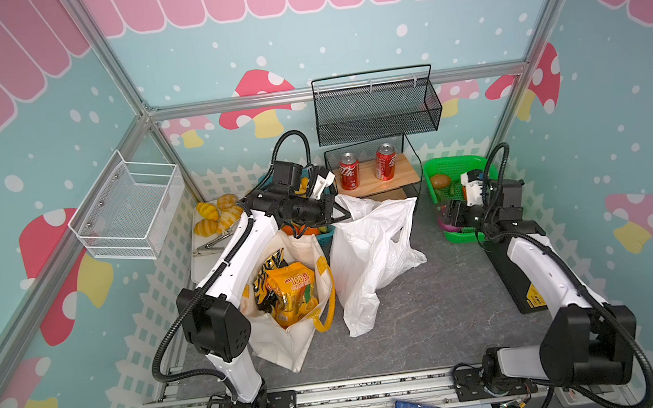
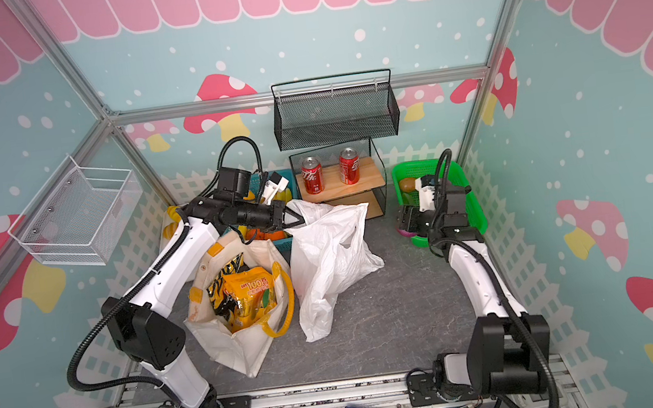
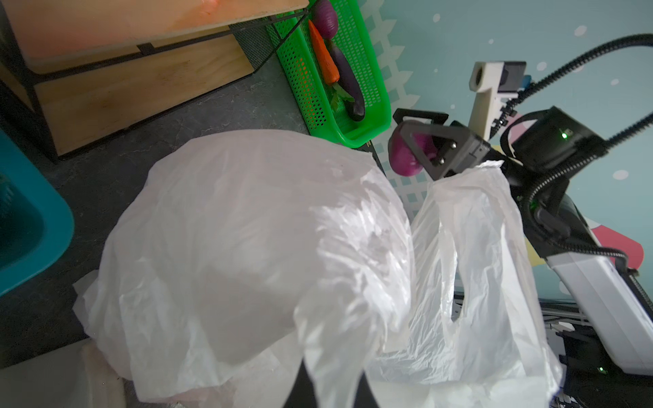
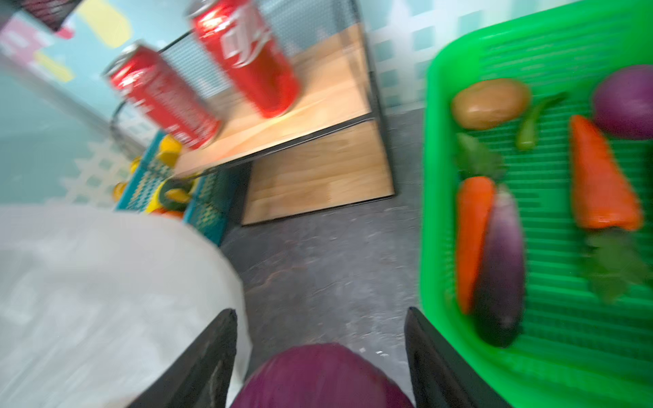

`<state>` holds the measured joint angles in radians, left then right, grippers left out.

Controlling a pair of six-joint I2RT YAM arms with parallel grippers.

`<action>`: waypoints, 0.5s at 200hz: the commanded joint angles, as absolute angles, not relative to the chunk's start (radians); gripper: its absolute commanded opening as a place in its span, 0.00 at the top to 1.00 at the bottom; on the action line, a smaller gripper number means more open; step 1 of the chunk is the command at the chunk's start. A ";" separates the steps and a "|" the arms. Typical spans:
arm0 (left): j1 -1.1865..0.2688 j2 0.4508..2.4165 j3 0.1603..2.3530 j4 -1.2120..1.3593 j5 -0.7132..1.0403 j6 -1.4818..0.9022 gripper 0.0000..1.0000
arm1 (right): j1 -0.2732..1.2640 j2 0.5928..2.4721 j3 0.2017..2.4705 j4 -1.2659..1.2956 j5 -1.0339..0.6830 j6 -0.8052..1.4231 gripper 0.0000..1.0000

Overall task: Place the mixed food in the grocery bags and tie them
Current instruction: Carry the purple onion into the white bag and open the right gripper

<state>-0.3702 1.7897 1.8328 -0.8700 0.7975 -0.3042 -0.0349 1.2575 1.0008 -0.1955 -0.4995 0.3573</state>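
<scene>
White plastic bag (image 1: 368, 250) rim pinched by outstretched left hand (image 1: 342, 213), right hand (image 4: 319, 328) gripping purple vegetable (image 4: 321, 378)

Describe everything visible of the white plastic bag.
The white plastic bag is thin, crinkly and translucent, with loop handles. It stands slumped on the grey table, beside the canvas tote, mouth raised toward the back. The left claw, shut, pinches its upper rim.
</scene>
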 commanded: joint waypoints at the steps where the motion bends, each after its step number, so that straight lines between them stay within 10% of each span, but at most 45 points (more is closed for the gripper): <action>1: -0.365 1.799 1.828 -0.858 0.813 -0.300 1.00 | 0.048 1.156 0.916 -0.177 -0.576 0.385 0.70; 100: -0.405 1.788 1.830 -0.858 0.881 -0.268 1.00 | 0.264 1.191 0.839 -0.004 -0.901 0.209 0.71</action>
